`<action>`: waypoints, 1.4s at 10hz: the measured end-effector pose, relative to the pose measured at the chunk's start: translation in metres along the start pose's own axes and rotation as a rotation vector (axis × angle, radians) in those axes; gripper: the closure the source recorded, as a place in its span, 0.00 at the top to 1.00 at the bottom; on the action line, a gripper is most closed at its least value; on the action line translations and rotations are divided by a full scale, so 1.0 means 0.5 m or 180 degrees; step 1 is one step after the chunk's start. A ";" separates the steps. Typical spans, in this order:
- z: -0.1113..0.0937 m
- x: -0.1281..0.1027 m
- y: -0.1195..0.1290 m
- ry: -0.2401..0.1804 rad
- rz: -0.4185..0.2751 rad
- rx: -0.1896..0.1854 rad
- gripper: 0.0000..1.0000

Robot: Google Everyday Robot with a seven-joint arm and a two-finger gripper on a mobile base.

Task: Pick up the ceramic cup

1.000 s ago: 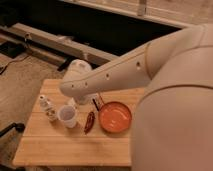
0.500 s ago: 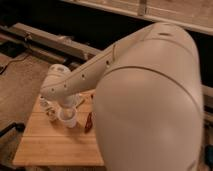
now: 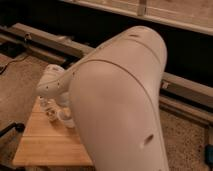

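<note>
The ceramic cup (image 3: 65, 118) is a small white round cup on the wooden table (image 3: 45, 145), partly hidden by my arm. My gripper (image 3: 61, 103) hangs from the white wrist just above the cup, close to its rim. A small clear bottle with a white cap (image 3: 51, 114) stands just left of the cup. The orange bowl is hidden behind my arm.
My large white arm (image 3: 120, 105) fills the middle and right of the view and hides the right part of the table. Dark metal rails (image 3: 45, 42) run along the floor behind the table. Speckled floor lies around it.
My arm has swung closer to the camera and now hides the orange bowl and the red item. The gripper has come down over the cup.
</note>
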 end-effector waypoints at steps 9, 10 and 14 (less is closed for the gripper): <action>0.110 -0.037 -0.021 0.0404 -0.0074 -0.0344 0.33; 0.114 -0.028 -0.026 0.0427 -0.0076 -0.0404 0.23; 0.060 0.020 -0.031 0.0284 -0.0134 -0.0709 0.00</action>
